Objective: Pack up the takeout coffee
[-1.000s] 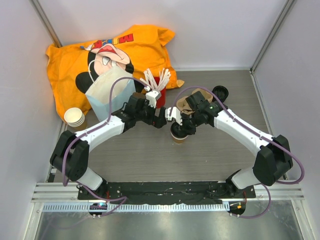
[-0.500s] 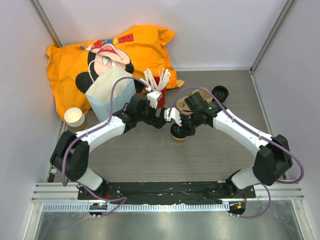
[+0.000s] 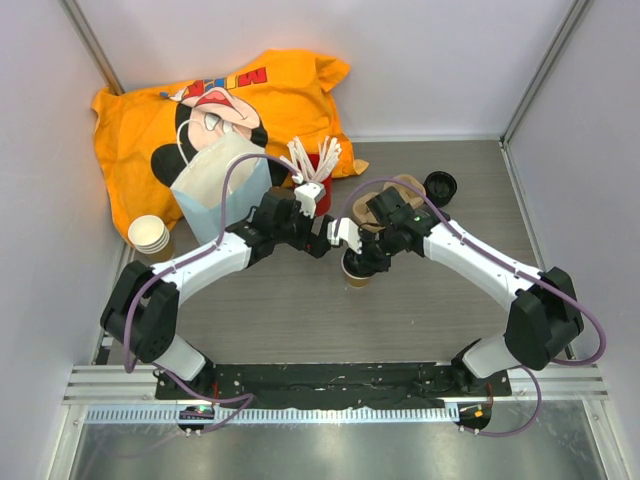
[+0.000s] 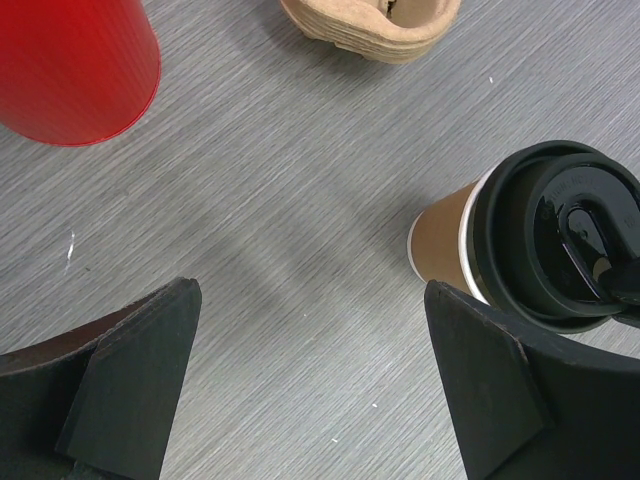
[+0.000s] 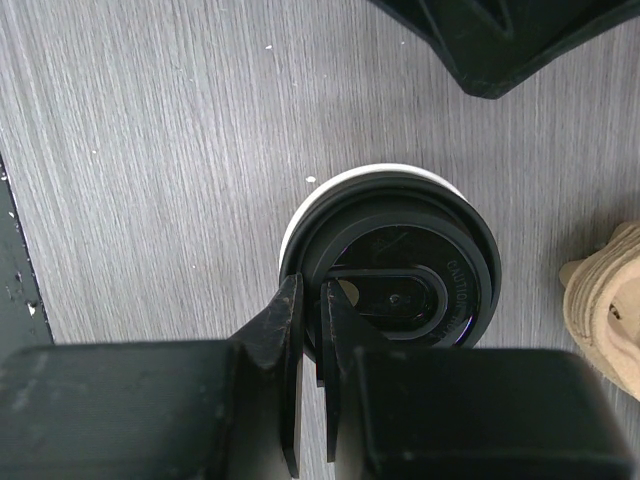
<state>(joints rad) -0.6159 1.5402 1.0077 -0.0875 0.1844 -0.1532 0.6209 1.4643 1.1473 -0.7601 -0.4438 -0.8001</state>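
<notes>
Now: right claw [image 5: 310, 290] pinched on the lid of the small brown kraft paper coffee cup with a round black plastic lid [image 3: 357, 270]; left claw [image 4: 310, 290] gaping beside it.

Coffee cup stands mid-way across the grey wood-grain desk [image 3: 300, 320], between the two claws. Right claw's fingers are nearly together and nip the lid's rim from above. Left claw is spread wide and holds nothing; the cup sits just beside one finger, contact unclear.
Count: one lidded cup; one red ribbed cup of white sticks [image 4: 75, 65]; one tan moulded-pulp carrier [image 4: 370, 25]; one loose round black lid [image 3: 440, 186]; one stack of lidless brown paper cups [image 3: 150, 235]; one pale paper bag [image 3: 210, 185]; one orange cartoon-print cloth [image 3: 230, 95].
</notes>
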